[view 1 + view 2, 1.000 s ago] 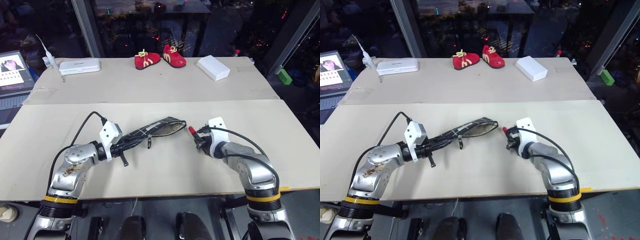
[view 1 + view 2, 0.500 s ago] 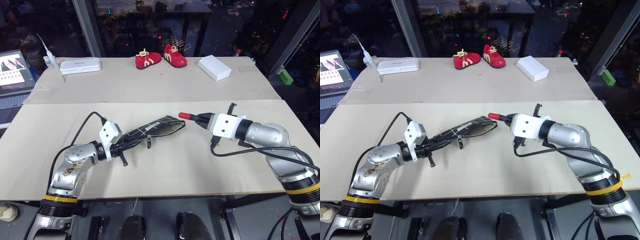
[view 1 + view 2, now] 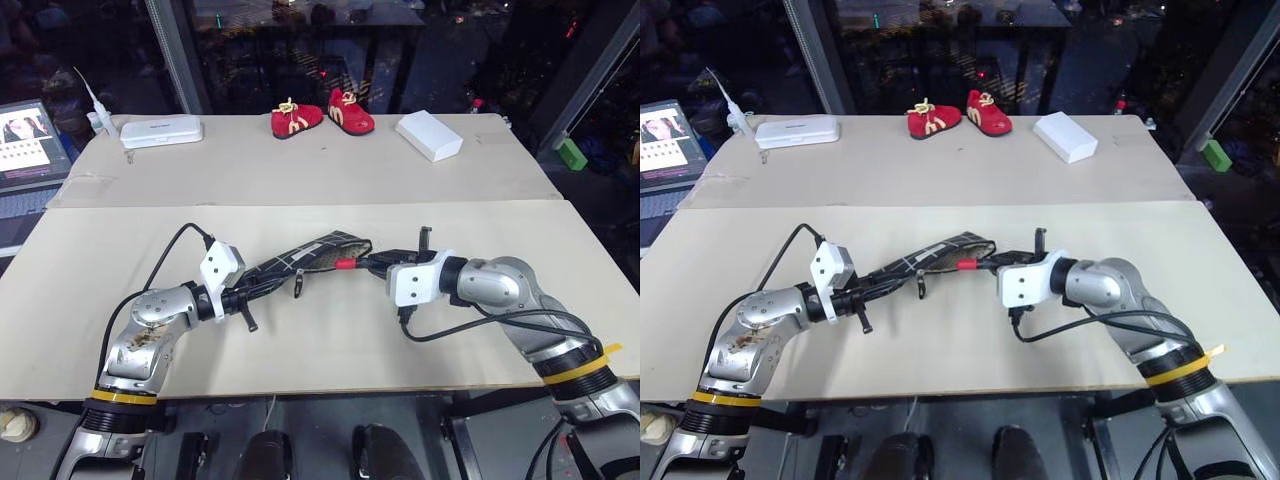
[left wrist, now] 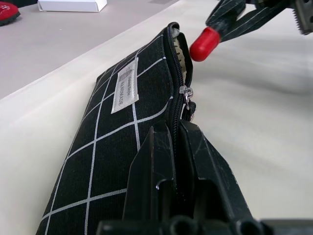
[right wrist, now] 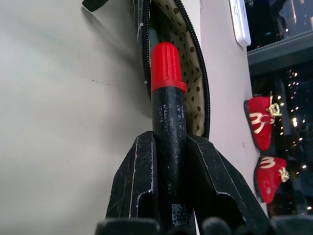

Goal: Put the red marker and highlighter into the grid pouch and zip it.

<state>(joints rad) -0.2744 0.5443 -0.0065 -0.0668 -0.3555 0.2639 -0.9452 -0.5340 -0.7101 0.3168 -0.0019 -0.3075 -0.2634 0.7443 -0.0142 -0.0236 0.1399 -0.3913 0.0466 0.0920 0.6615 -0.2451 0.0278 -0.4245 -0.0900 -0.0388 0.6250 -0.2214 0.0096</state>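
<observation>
Left gripper (image 3: 262, 287): fingers pinched tight on the near end of the grid pouch (image 3: 310, 256), holding it off the table (image 3: 330, 350); the pouch slants away toward the robot's right

Grid pouch: black with white grid lines and a small white label (image 4: 125, 84); zipper pull (image 4: 186, 93) hangs partway along the edge; the far end gapes open, showing a pale dotted lining (image 5: 188, 68)

Right gripper (image 3: 372, 264): fingers clamped on the black barrel of the red marker (image 5: 167, 98); aimed toward the robot's left, straight at the pouch mouth

Red marker: red cap (image 3: 345, 264) leads, right at the open mouth; in the right wrist view the cap lies over the lining, between the two zipper edges; how far in it reaches I cannot tell

Highlighter: a dark greenish sliver sits inside the mouth beside the cap; too little shows to name it

Far table edge: pair of small red shoes (image 3: 322, 115); white box (image 3: 428, 135) to their right; flat white case (image 3: 160, 131) to their left; laptop (image 3: 25, 150) at the far left
</observation>
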